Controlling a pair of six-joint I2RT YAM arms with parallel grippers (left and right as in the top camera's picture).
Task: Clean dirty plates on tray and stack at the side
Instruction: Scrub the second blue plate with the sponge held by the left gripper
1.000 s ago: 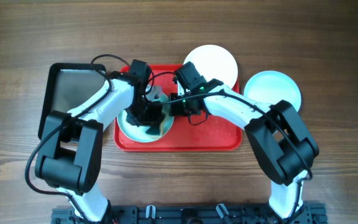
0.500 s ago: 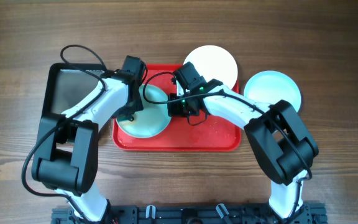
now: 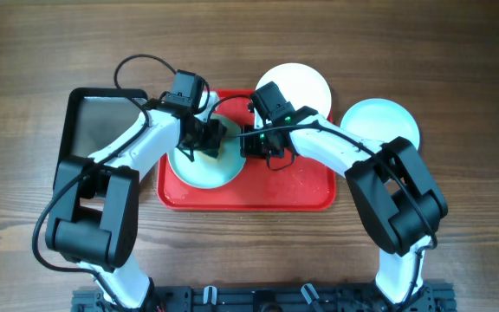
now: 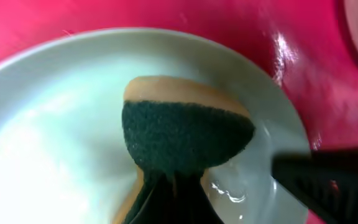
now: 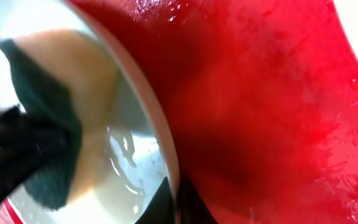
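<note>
A pale aqua plate (image 3: 199,166) lies on the left part of the red tray (image 3: 297,189). My left gripper (image 3: 213,136) is shut on a sponge (image 4: 188,130), dark green with a tan back, and presses it on the plate (image 4: 55,124). My right gripper (image 3: 248,143) is shut on the plate's right rim (image 5: 166,146); the sponge (image 5: 48,124) also shows in the right wrist view. A white plate (image 3: 304,87) rests at the tray's far edge. A second aqua plate (image 3: 386,121) lies on the table to the right of the tray.
A dark metal tray (image 3: 98,121) sits left of the red tray. The red tray's surface (image 5: 266,106) is wet. The table (image 3: 457,217) is brown wood.
My left gripper has swung with the sponge from the plate's middle out to its left edge and back to its upper right. My right gripper has stayed on the plate's rim.
</note>
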